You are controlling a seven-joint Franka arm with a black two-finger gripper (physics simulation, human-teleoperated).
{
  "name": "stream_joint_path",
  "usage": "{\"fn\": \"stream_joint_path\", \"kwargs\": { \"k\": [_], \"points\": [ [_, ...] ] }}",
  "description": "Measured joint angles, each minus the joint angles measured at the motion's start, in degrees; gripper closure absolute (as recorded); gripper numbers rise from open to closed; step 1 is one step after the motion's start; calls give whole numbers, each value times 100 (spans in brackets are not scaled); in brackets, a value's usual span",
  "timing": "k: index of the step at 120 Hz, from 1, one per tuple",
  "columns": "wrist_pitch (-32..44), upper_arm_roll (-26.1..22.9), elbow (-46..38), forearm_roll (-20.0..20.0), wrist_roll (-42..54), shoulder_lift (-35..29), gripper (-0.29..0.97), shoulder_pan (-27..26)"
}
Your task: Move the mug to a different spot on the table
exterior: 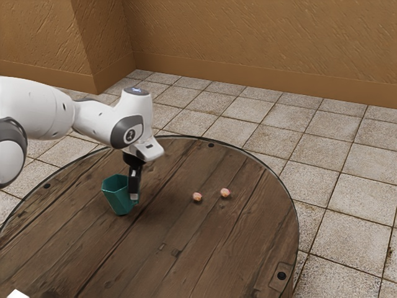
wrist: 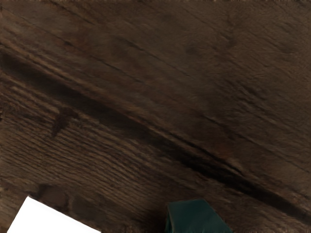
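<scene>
Toward the exterior view's left side of the round wooden table (exterior: 205,248) stands the teal mug (exterior: 118,195), open side up and leaning a little. I have the gripper (exterior: 134,198) coming straight down onto its handle, which faces the exterior view's right. The jaws stand narrow, at the handle, so I read the gripper as pinched shut on the mug rather than merely resting against it. Taking the handle suits this shape. The body looks too broad to span, and I see a handle on the side by the gripper.

From the wrist camera, a dark green edge of the mug (wrist: 194,217) sits right under my hand, with bare plank beyond it and a white patch (wrist: 43,218) off to one side. I cannot tell whether the base is on the wood or just clear of it.

Two small pinkish lumps (exterior: 197,196) (exterior: 225,192) lie well apart from the mug, further toward the exterior view's right. I judge the carry has not yet begun. A one-sided hold may let the mug swing, so I would lift gently and set it down short of those lumps.
</scene>
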Motion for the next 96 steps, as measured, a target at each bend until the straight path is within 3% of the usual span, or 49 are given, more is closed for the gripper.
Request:
{"fn": "stream_joint_path", "kwargs": {
  "k": [45,64,96],
  "points": [
    [375,9,0,70,-172,118,51,16],
    [217,10,32,337,-494,123,57,16],
    [-1031,-120,631,598,-1237,254,59,17]
  ]
}}
